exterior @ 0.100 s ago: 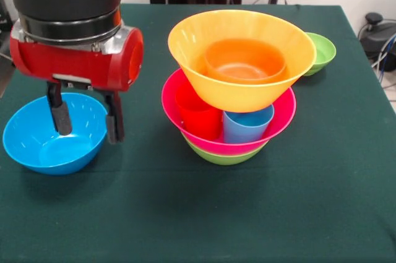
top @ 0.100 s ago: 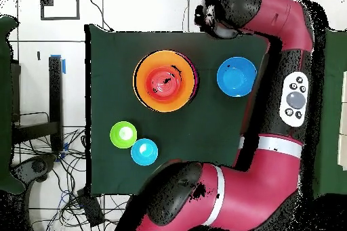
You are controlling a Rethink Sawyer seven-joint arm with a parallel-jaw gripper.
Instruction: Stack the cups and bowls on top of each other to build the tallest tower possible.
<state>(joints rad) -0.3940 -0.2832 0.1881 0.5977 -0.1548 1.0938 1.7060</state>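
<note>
The tower stands mid-table: a green bowl (exterior @ 0.100 s ago: 226, 155) at the bottom and a pink bowl (exterior @ 0.100 s ago: 279, 114) on it. A red cup (exterior @ 0.100 s ago: 197, 114) and a light blue cup (exterior @ 0.100 s ago: 247, 125) stand in the pink bowl. On them rests a large yellow-orange bowl (exterior @ 0.100 s ago: 247, 93) with a small orange bowl (exterior @ 0.100 s ago: 244, 62) inside. From overhead the tower (top @ 0.100 s ago: 165, 80) shows as nested rings. A medium blue bowl (exterior @ 0.100 s ago: 43, 142) (top @ 0.100 s ago: 236, 76) sits alone. My gripper (exterior @ 0.100 s ago: 86, 122) is open and empty. It hangs in front of this bowl's rim, and overhead the wrist (top @ 0.100 s ago: 220, 19) lies beside the bowl.
A small green bowl (exterior @ 0.100 s ago: 320, 52) (top @ 0.100 s ago: 123, 135) sits near the table's far right in the front view. Overhead, a small blue bowl (top @ 0.100 s ago: 144, 152) lies next to it; the tower hides it in the front view. The arm (top @ 0.100 s ago: 291, 93) runs along one table edge.
</note>
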